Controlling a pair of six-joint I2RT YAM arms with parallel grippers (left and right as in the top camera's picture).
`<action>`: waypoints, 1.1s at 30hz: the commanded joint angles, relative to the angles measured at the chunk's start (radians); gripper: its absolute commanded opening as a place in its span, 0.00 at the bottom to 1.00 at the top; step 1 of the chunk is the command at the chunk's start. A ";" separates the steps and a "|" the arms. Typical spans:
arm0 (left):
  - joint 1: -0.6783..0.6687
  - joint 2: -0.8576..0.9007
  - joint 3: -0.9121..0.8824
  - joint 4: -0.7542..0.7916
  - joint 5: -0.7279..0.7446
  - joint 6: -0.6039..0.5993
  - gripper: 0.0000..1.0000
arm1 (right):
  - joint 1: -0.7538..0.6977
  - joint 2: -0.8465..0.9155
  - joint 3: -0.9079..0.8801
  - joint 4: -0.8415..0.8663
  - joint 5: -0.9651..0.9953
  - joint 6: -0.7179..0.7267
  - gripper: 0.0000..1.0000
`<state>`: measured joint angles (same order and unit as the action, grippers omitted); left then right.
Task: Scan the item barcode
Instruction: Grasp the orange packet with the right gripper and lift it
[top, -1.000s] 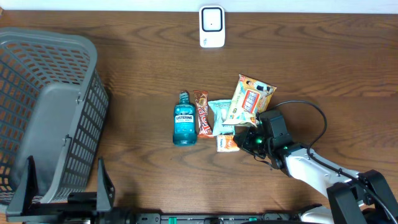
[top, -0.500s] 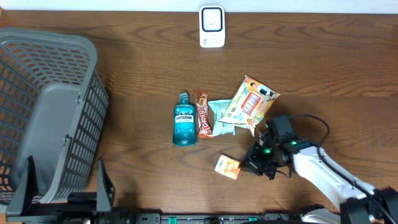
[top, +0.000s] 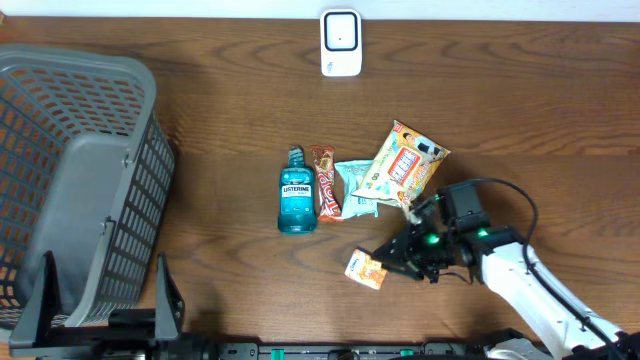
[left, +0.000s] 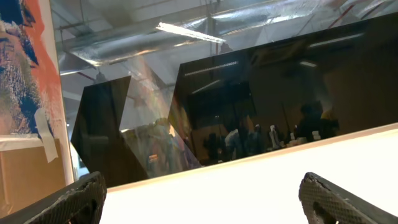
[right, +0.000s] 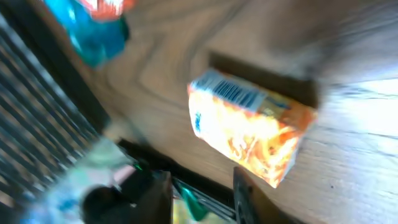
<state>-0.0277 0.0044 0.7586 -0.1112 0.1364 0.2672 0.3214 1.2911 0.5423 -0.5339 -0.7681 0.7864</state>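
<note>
though blurred, the orange packet (right: 249, 134) seemingly lies free beside the right hand (top: 397, 258).

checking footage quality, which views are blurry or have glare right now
Overhead: sharp and evenly lit, soft shadows beside the grey basket. Right wrist: heavy motion blur, the small orange packet smeared though its barcode stripes show, bright glare on the table at right. Left wrist: aimed off the table, reflections in dark panels, a blown-out white band below.
</note>
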 joint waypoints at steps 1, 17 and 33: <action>0.005 -0.002 -0.009 0.003 0.002 0.016 0.98 | 0.098 -0.005 0.035 0.000 0.052 -0.196 0.37; 0.005 -0.002 -0.009 0.000 0.002 0.016 0.98 | 0.636 -0.002 0.170 -0.081 0.863 -0.219 0.80; 0.005 -0.002 -0.009 0.001 0.002 0.016 0.98 | 0.780 0.221 0.171 -0.036 1.094 -0.298 0.65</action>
<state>-0.0277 0.0044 0.7586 -0.1150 0.1360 0.2672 1.0908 1.4555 0.6983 -0.5888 0.3004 0.5358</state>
